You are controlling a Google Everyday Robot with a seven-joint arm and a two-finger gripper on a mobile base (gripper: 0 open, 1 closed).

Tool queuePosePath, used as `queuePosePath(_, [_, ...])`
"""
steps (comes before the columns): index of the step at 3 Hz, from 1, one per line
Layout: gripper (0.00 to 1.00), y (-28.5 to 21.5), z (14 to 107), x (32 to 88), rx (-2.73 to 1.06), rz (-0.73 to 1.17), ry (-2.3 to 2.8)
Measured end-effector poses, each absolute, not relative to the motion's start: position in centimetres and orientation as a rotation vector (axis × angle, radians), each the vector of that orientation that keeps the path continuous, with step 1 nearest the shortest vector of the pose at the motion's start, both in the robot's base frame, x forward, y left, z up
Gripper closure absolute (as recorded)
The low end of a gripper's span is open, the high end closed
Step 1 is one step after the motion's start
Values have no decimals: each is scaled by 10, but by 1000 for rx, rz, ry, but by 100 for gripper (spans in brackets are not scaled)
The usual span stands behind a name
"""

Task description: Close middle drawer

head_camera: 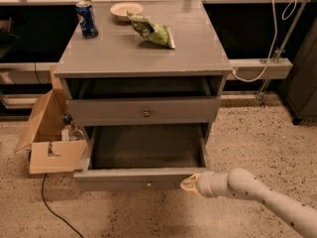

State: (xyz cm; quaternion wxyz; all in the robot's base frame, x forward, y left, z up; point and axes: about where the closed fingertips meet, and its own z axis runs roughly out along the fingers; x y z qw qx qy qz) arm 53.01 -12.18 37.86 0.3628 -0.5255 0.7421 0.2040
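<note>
The middle drawer [133, 179] is the wide grey one with a low front panel and a small brass knob [148, 184]. It stands pulled far out of the grey cabinet [143, 48], and its inside is empty. My gripper [190, 184] is at the right end of the drawer's front panel and seems to touch it, at the end of my white arm [257, 195], which comes in from the lower right. Above, the taller-fronted drawer [143, 111] stands out only a little. The lowest drawer is hidden under the open one.
On the cabinet top are a blue soda can [87, 19], a small bowl [126, 9] and a green chip bag [152, 31]. An open cardboard box [52, 138] stands on the floor to the left. A black cable [52, 207] runs over the speckled floor.
</note>
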Motion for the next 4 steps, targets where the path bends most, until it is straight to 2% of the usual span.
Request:
queuePosePath(1, [100, -116, 378, 544, -1323, 539, 1892])
queuePosePath(2, [100, -100, 379, 581, -1263, 574, 1845])
queuePosePath(3, [100, -100, 379, 581, -1263, 574, 1845])
queuePosePath(4, [100, -93, 374, 609, -1263, 551, 1792])
